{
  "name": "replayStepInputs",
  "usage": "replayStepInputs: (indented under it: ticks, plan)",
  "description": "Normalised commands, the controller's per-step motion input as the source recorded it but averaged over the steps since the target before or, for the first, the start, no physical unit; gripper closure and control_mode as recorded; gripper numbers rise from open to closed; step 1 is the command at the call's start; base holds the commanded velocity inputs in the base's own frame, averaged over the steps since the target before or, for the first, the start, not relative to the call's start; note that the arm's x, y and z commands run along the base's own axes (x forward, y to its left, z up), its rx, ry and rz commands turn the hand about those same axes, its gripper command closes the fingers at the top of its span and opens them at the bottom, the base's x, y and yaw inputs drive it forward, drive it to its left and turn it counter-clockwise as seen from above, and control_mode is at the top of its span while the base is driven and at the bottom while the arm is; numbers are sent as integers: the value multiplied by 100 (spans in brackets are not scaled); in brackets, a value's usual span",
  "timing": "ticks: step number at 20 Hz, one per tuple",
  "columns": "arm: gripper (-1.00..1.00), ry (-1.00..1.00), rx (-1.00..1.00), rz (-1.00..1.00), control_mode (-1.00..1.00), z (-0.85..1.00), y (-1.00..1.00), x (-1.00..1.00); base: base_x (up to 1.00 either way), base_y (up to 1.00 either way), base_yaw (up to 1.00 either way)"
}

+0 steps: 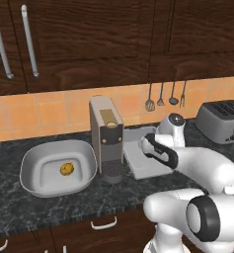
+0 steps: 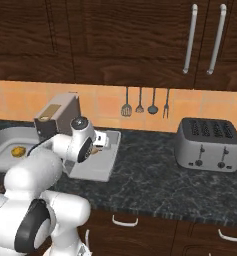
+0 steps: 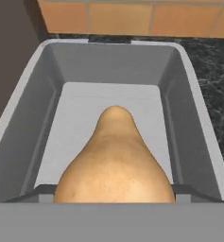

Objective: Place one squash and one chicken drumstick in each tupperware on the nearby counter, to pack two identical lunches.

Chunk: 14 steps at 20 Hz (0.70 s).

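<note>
My gripper (image 3: 113, 190) is shut on the smooth tan squash (image 3: 114, 160), with one dark tip on each side of it. It hangs over the grey rectangular tupperware (image 3: 61, 61), a little above the tray's floor. From the right base view the hand (image 2: 97, 142) hovers above that tray (image 2: 97, 167). The round white tupperware (image 1: 37, 158) stands left of it on the counter (image 1: 10, 200) and holds the knobbly yellow-green squash (image 1: 66, 169). The chicken drumstick is out of view.
A boxy grey coffee machine (image 1: 107, 136) stands between the two containers, close to the tray's left wall. A silver toaster (image 2: 207, 145) sits to the right. Utensils (image 2: 145, 106) hang on the orange tiled wall behind.
</note>
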Motion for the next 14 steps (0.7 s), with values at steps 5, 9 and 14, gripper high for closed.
replayStepInputs:
  ticks: [5, 9, 14]
  plan:
    - [-100, 1, 0, 0, -100, -26, 0, 64, 0, 0, 0]
    - [-100, 0, 0, 0, -100, 4, 4, 22, 0, 0, 0]
    - [-100, -7, 0, 0, -100, 50, 0, -81, 0, 0, 0]
